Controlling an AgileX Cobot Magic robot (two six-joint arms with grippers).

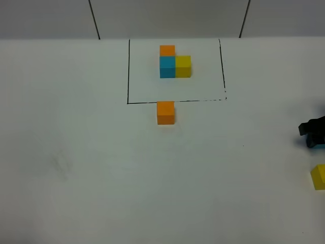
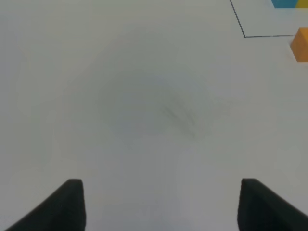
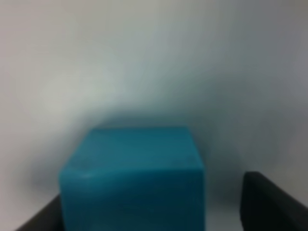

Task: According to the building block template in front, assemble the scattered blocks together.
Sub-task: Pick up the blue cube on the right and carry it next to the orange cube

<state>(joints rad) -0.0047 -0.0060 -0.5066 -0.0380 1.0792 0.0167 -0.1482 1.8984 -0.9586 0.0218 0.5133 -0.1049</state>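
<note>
The building block template (image 1: 174, 64), an orange, blue and yellow L-shaped trio, sits inside the black drawn rectangle at the far middle. Its blue corner shows in the left wrist view (image 2: 285, 3). The loose orange cube (image 1: 165, 112) (image 2: 300, 44) stands just in front of the rectangle's near line. The loose yellow cube (image 1: 319, 177) lies at the right edge. My right gripper (image 1: 312, 133) (image 3: 154, 219) is open around the loose blue cube (image 3: 132, 180), with a gap at one finger (image 3: 269, 202). My left gripper (image 2: 161, 207) is open and empty over bare table, out of the high view.
The white table (image 1: 101, 168) runs back to a grey wall. The black rectangle's line (image 1: 127, 71) marks the template area. A faint smudge (image 2: 180, 118) lies on the table ahead of the left gripper.
</note>
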